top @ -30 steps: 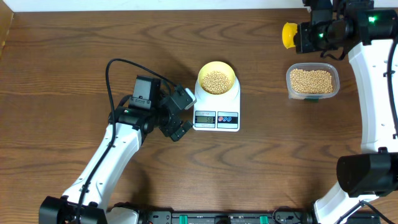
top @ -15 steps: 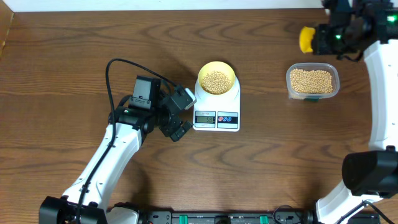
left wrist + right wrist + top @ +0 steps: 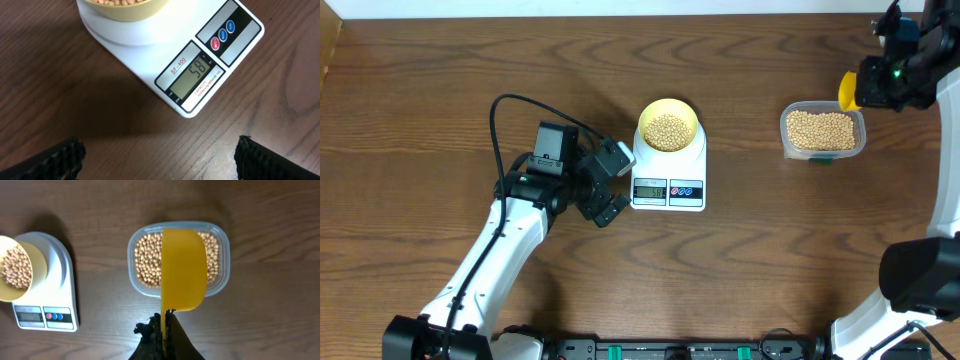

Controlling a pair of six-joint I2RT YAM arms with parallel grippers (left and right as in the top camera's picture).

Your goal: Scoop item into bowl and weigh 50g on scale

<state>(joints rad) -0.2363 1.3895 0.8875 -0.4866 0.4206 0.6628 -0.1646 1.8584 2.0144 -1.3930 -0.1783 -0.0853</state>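
The pale yellow bowl (image 3: 668, 127) holds tan beans (image 3: 668, 131) and stands on the white scale (image 3: 669, 170), whose display (image 3: 192, 79) is lit. My left gripper (image 3: 608, 183) is held open above the table just left of the scale; its black fingertips (image 3: 55, 160) frame bare wood in the left wrist view. My right gripper (image 3: 165, 322) is shut on the handle of a yellow scoop (image 3: 182, 270), held above the clear container (image 3: 221, 262) of beans (image 3: 146, 260). In the overhead view the scoop (image 3: 848, 90) shows at the container's right end (image 3: 823, 130).
A black cable (image 3: 505, 115) loops behind the left arm. The table's back edge runs along the top of the overhead view, and the right arm's white links (image 3: 945, 170) stand along the right side.
My right arm has carried the yellow scoop rightward and nearer, from behind and left of the clear container to over its right end. The left arm, bowl and scale have not moved.
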